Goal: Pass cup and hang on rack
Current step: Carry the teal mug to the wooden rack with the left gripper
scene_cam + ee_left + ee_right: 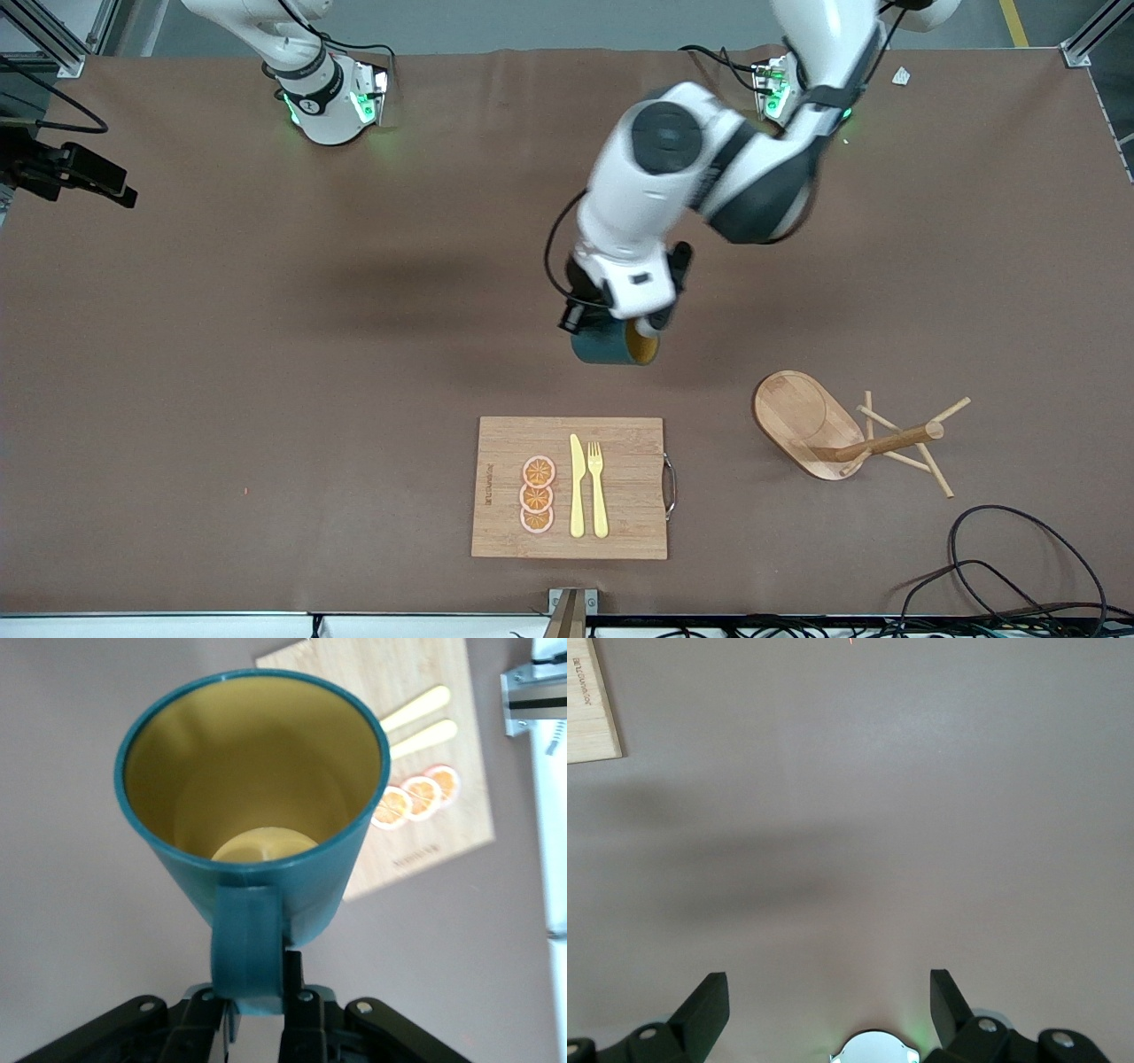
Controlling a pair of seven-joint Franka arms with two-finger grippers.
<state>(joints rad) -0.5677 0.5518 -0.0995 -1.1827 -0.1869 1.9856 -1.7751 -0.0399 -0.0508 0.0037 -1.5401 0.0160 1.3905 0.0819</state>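
so the little teal-green cup (614, 347) with the mustard-yellow inside is up in the air, tipped on its side, pinched by its loop handle (249, 939), over bare table near the wooden rack (831, 431), a mug tree standing on its oval base with thin pegs

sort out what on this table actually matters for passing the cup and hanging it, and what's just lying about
Part of the job:
- cup, held by its handle in the shut left hand over bare table
- rack, toward the left arm's end
- right hand, open, waiting over bare table

Lying about:
- cutting board
- orange slices, knife and fork on it
- black cables
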